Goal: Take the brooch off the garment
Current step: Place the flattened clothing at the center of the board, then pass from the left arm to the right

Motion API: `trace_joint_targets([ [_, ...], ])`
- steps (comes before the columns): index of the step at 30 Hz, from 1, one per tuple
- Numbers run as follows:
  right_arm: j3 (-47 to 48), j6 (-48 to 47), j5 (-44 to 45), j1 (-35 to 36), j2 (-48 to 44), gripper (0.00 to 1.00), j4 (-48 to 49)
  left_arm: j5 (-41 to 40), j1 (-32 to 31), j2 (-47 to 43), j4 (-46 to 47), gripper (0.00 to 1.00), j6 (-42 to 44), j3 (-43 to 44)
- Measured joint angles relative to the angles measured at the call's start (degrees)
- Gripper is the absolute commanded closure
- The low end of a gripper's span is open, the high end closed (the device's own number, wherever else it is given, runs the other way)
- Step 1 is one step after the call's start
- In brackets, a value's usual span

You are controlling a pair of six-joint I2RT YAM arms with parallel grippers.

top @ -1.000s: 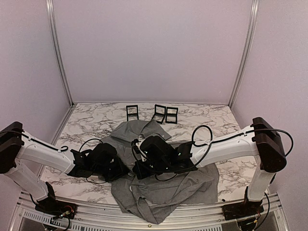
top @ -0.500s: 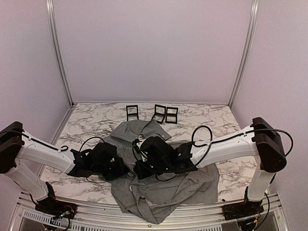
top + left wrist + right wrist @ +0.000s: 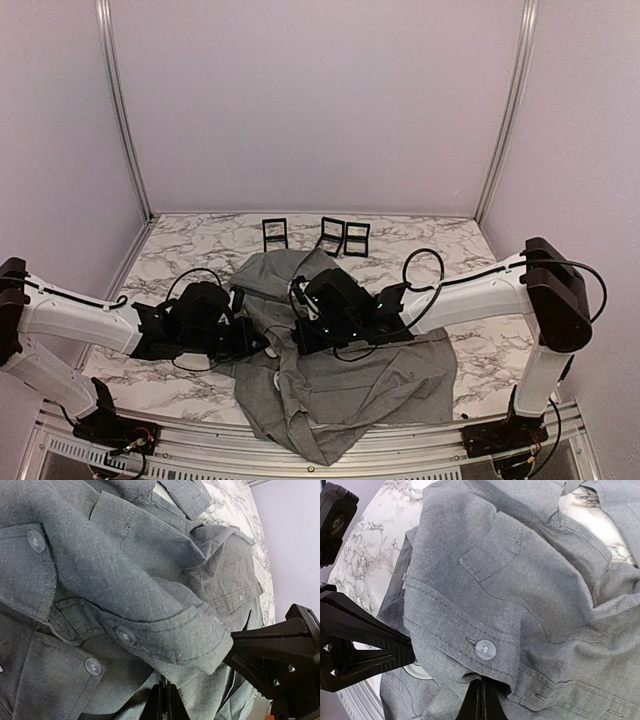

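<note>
The grey shirt (image 3: 340, 375) lies crumpled on the marble table, its front spread toward the near edge. My left gripper (image 3: 250, 338) is shut on a fold of the shirt just below a buttoned placket (image 3: 125, 636); its fingertips (image 3: 164, 695) pinch the cloth. My right gripper (image 3: 298, 335) is shut on the shirt's button band, under a white button (image 3: 485, 650). The two grippers are close together, and each shows as a black body in the other's wrist view. A small white round thing (image 3: 417, 671) peeks out under the fold; I cannot tell whether it is the brooch.
Three small black stands (image 3: 332, 236) sit at the back of the marble table (image 3: 180, 260). Lilac walls and metal rails enclose the table. Black cables loop over both arms above the shirt.
Both grippers have moved slightly apart and back, with the cloth held. The shirt front has kept about the same outline.
</note>
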Motion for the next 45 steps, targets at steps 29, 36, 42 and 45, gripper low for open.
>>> trace_joint_targets([
  [29,0.2,-8.5,-1.0,-3.3,0.5,0.69,-2.5,13.7,5.7,3.8,0.0,1.00,5.5,3.5],
  [36,-1.0,-15.4,5.5,2.4,-5.1,0.46,-2.3,16.0,6.4,6.0,-7.3,1.00,6.4,9.9],
  [42,-1.1,-21.7,9.1,7.1,-5.2,0.38,-2.2,19.1,8.0,6.8,-13.1,1.00,8.1,13.0],
  [45,-1.1,-24.0,11.2,7.5,-4.3,0.37,-2.2,20.4,8.4,7.0,-14.9,1.00,8.5,13.4],
])
